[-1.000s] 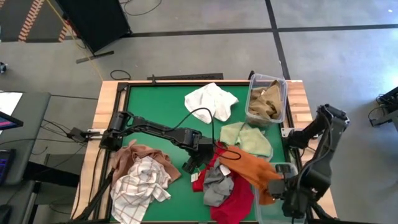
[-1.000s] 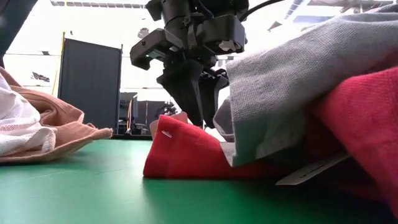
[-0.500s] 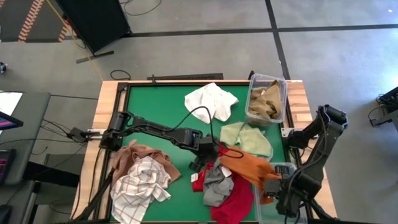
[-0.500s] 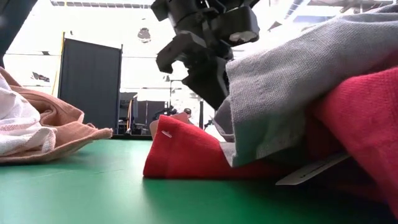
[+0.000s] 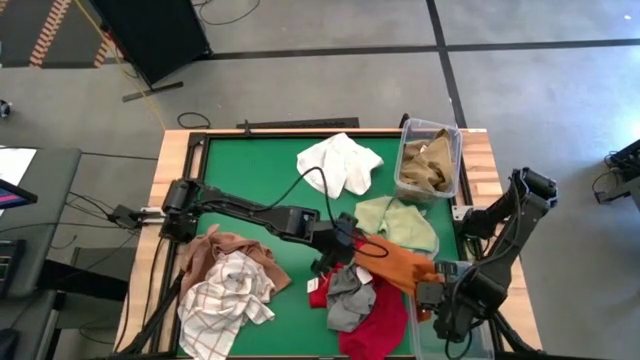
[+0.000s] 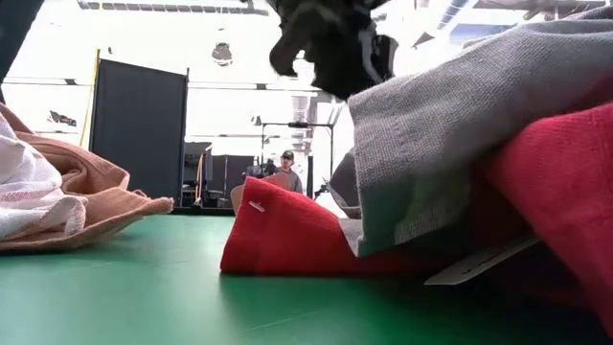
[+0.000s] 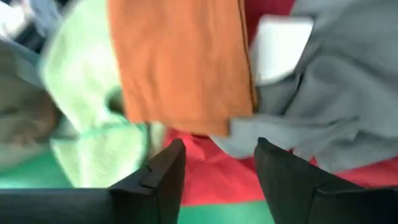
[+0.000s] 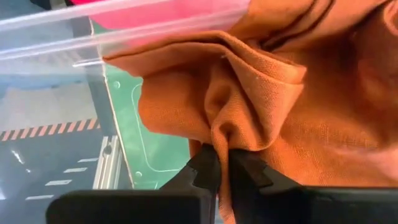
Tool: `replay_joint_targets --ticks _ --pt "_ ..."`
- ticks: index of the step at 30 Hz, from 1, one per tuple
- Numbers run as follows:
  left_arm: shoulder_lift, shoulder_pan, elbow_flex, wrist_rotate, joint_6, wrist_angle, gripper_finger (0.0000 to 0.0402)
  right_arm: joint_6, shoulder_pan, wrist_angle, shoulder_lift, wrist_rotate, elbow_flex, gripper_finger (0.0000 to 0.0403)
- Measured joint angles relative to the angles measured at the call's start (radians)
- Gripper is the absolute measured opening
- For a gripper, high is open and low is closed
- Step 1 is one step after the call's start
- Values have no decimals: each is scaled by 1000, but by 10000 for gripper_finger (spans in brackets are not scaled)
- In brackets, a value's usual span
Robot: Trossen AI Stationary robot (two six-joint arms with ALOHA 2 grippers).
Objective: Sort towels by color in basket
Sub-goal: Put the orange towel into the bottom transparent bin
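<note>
Two grippers at one orange towel (image 5: 400, 268): right gripper (image 8: 219, 171) pinched tight on its fold beside the clear bin (image 5: 452, 275); left gripper (image 7: 214, 163), fingers apart and empty, over its other end beside the grey towel (image 5: 350, 297) and red towel (image 5: 378, 322). Likely trouble: dragging those neighbours along, snagging on the bin's rim, or losing the thin pinch.

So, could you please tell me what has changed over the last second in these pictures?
The left claw has slid toward the table's right side and risen clear of the red towel, and now hangs open over the pile. The right claw, pinched shut on the orange towel, has drawn inward over the clear bin. The white towel, green towel and checked towel lie as before.
</note>
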Motion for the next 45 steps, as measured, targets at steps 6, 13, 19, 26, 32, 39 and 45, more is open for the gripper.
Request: replay_joint_targets --ticks 6,13,19,26,32,39,45 --pt "-21 -25 1 118 -35 110 250 0 -2 1 0 4 0 55" --pt "50 -80 0 -13 -38 277 288 0 -2 12 0 7 0 56" --pt "95 -85 -1 -66 -69 384 289 0 -8 27 -1 22 0 56" --pt "180 -85 0 -93 -79 472 289 -1 -15 38 0 50 0 56" --pt "177 -72 2 -273 -103 562 288 -3 -20 42 0 57 0 56" --pt "178 -37 1 -245 -115 552 254 0 -27 46 0 59 0 56" --pt "179 -31 1 -157 -108 547 191 1 -30 46 0 59 0 56"
